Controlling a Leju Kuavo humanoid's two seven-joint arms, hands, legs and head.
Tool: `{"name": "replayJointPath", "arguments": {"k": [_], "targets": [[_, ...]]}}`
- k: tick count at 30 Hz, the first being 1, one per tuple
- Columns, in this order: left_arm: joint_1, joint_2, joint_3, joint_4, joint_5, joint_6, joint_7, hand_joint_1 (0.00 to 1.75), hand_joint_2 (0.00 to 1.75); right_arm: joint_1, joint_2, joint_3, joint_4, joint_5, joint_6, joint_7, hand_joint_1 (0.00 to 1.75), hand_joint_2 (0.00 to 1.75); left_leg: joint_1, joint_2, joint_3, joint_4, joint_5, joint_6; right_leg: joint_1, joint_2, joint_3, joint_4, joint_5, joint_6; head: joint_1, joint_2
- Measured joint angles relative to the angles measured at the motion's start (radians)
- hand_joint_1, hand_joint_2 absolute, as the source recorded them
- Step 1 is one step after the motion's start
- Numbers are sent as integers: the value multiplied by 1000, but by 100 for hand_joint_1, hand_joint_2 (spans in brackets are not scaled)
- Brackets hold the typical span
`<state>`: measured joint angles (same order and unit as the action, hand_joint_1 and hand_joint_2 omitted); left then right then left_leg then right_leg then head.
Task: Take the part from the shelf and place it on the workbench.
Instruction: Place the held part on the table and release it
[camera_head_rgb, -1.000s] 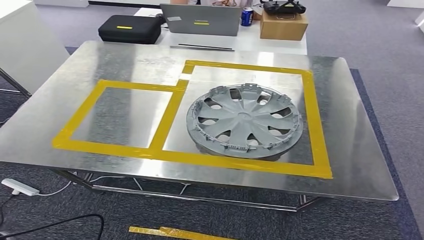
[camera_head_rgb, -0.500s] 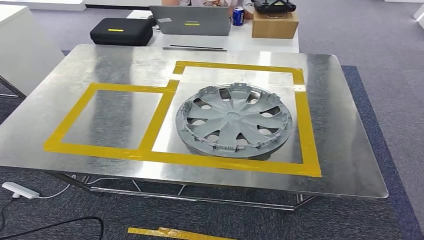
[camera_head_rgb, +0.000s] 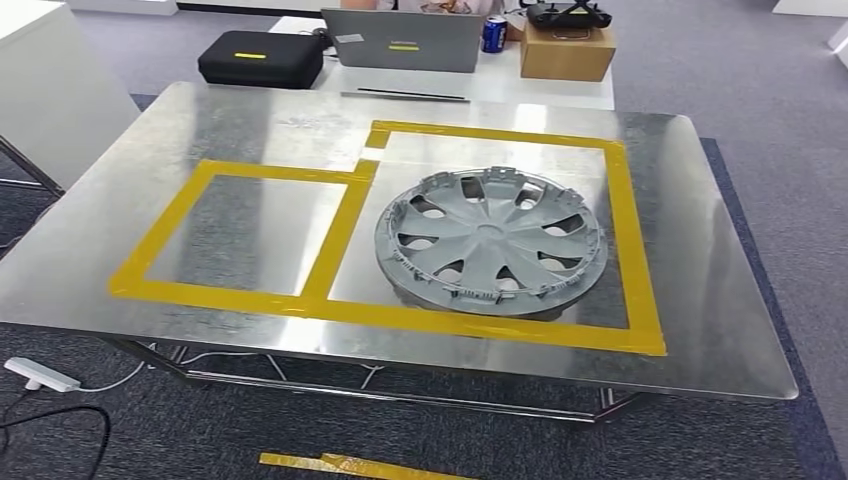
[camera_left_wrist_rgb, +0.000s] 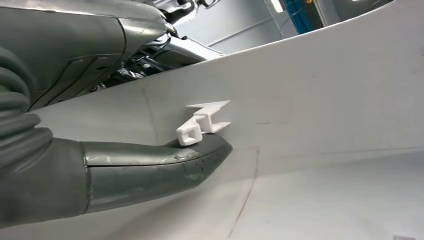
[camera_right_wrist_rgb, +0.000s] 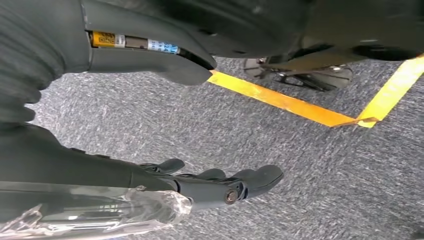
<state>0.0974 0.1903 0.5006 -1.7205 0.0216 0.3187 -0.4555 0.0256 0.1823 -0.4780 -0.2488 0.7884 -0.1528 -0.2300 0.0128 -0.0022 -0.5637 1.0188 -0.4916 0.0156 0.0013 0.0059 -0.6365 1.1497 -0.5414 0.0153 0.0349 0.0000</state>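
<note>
**Head view: part not yet on the bench, left hand holding it, right hand empty**

Head view showed a grey wheel cover lying flat on the workbench (camera_head_rgb: 120, 250), centre-right of the frame, inside the larger of two yellow tape squares (camera_head_rgb: 640, 250). It was round, so it had no long axis to line up with. The smaller square at centre-left held nothing. A laptop (camera_head_rgb: 405, 40), a black case (camera_head_rgb: 260, 58), a can (camera_head_rgb: 494, 33) and a cardboard box (camera_head_rgb: 566, 50) stood on a white table along the top edge.

Left wrist view had the left hand (camera_left_wrist_rgb: 150, 167) entering from the left edge, its grey thumb (camera_left_wrist_rgb: 200, 155) stretched out beside a pale panel (camera_left_wrist_rgb: 325, 100) bearing a small white clip (camera_left_wrist_rgb: 202, 122). The hand held this panel, the part; I could not tell how the other fingers lay.

Right wrist view had the right hand (camera_right_wrist_rgb: 220, 187) over grey carpet (camera_right_wrist_rgb: 300, 180) crossed by yellow floor tape (camera_right_wrist_rgb: 280, 100), fingers (camera_right_wrist_rgb: 260, 177) straight, close together and holding nothing.

By my judgement the placing was still to come. Should the wheel cover need a touch, it lay ahead of and above both hands, slightly to the right side, so the right hand seemed the nearer.
</note>
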Motion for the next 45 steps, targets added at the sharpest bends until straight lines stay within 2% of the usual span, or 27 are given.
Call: {"name": "replayJointPath", "arguments": {"k": [2,5,7,8,10,11,12,13,14,16,18,21,22,24,26,27,28,29,31,33,36,38,41,42,43,44,45], "targets": [[-11,5,0,14,-3,4,0,175,175,-6,-3,1,6,0,-1,-1,0,175,-2,1,0,0,-1,-6,5,-1,58,-111,37,-9,-1,0],[-27,10,-3,32,-9,8,-2,175,175,-9,-6,1,15,3,-2,-3,0,175,-1,0,-2,-3,3,-22,8,-1,71,-139,44,-17,-1,0],[-53,12,-12,50,-23,21,-6,175,175,-10,-7,2,19,8,-3,-4,0,175,0,0,-10,14,-13,-32,4,-3,76,-152,52,-26,-2,0],[-73,13,-21,64,-34,33,-8,175,175,-13,-7,4,21,11,-3,-5,0,175,1,0,-26,48,-36,-36,2,-5,79,-159,56,-30,-3,0],[-113,14,-48,102,-58,60,-9,175,175,-20,-8,7,25,14,-3,-7,0,175,3,0,-79,162,-94,-43,2,-8,80,-161,58,-34,-4,0],[-131,14,-65,124,-69,74,-9,175,175,-23,-8,9,27,15,-3,-8,0,175,5,0,-104,215,-112,-46,2,-9,79,-160,58,-34,-4,0],[-147,14,-82,145,-77,85,-9,175,175,-24,-9,10,28,16,-4,-8,0,175,6,0,-117,242,-113,-49,3,-9,79,-160,58,-35,-4,0],[-163,14,-98,164,-82,95,-9,175,175,-26,-9,10,30,16,-5,-9,0,175,8,0,-114,236,-95,-50,3,-9,79,-158,57,-34,-4,0],[-181,15,-112,181,-84,104,-9,175,175,-26,-10,11,31,16,-6,-9,0,175,9,0,-94,195,-61,-51,2,-8,79,-156,57,-33,-4,0],[-216,18,-134,209,-85,117,-8,175,175,-28,-12,13,33,16,-7,-9,0,175,11,0,-37,75,-3,-52,4,-5,77,-147,53,-27,-4,0],[-241,21,-153,234,-92,128,-5,175,175,-30,-13,15,36,16,-7,-9,0,175,9,-1,-10,11,8,-44,7,-2,68,-138,50,-17,-4,0],[-268,23,-178,268,-109,143,-5,175,175,-30,-14,17,39,18,-8,-8,0,175,6,-1,-12,2,6,-22,5,0,58,-134,49,-3,-3,0],[-281,24,-186,279,-116,148,-5,175,175,-31,-15,18,40,18,-8,-9,0,175,6,-1,-12,1,8,-15,4,-1,49,-119,39,2,-1,0],[-309,26,-201,303,-130,159,-5,175,175,-34,-16,22,42,20,-8,-9,0,175,8,0,-12,-1,10,-5,3,-1,4,-33,-6,11,3,0],[-336,29,-218,333,-145,167,-3,175,175,-36,-18,26,44,20,-8,-9,0,175,5,1,-13,-1,10,1,1,-2,-64,98,-57,16,5,0],[-348,30,-228,348,-151,169,-2,175,175,-36,-19,27,45,21,-8,-9,0,175,4,0,-13,-1,9,1,1,-2,-87,138,-64,16,5,0],[-363,32,-238,364,-157,171,1,175,175,-36,-20,28,46,22,-7,-9,0,175,2,0,-12,-1,9,2,1,-2,-94,143,-52,15,5,0],[-380,33,-249,382,-163,172,4,175,175,-37,-22,30,46,23,-6,-8,0,175,2,0,-12,-1,9,2,1,-2,-80,109,-23,11,5,0],[-424,36,-270,422,-175,173,9,175,175,-42,-25,35,47,26,-3,-7,0,175,0,-2,-11,-1,8,1,3,-3,-18,-25,43,1,5,0],[-467,41,-290,462,-188,175,12,175,175,-48,-27,39,47,28,-1,-6,0,175,-3,-2,-14,0,8,-6,6,-3,29,-117,68,-7,4,0],[-508,47,-319,509,-206,176,14,175,175,-50,-30,42,47,29,0,-5,0,175,-2,-1,-15,-2,8,-22,6,1,40,-139,71,-15,4,0],[-531,51,-335,533,-224,177,16,175,175,-50,-31,43,47,29,1,-8,0,175,0,-1,-27,27,-17,-30,2,1,46,-151,77,-25,1,0],[-572,58,-364,574,-254,183,30,175,175,-50,-32,46,47,27,3,-14,0,175,1,-1,-110,194,-97,-38,1,0,50,-157,78,-32,-2,0],[-580,59,-373,587,-261,185,36,175,175,-50,-32,47,47,26,3,-15,0,175,2,0,-134,241,-108,-41,1,0,50,-156,77,-33,-2,0],[-586,59,-380,598,-265,186,40,175,175,-49,-33,48,47,26,4,-15,0,175,3,0,-146,256,-99,-43,0,1,51,-155,76,-33,-2,0],[-592,60,-386,607,-268,187,42,175,175,-49,-34,49,47,25,4,-16,0,175,6,0,-140,236,-71,-45,0,2,51,-153,74,-32,-2,0],[-600,60,-391,615,-270,187,44,175,175,-48,-34,50,47,25,4,-16,0,175,8,0,-120,186,-33,-46,-1,3,51,-150,72,-30,-2,0]]}}
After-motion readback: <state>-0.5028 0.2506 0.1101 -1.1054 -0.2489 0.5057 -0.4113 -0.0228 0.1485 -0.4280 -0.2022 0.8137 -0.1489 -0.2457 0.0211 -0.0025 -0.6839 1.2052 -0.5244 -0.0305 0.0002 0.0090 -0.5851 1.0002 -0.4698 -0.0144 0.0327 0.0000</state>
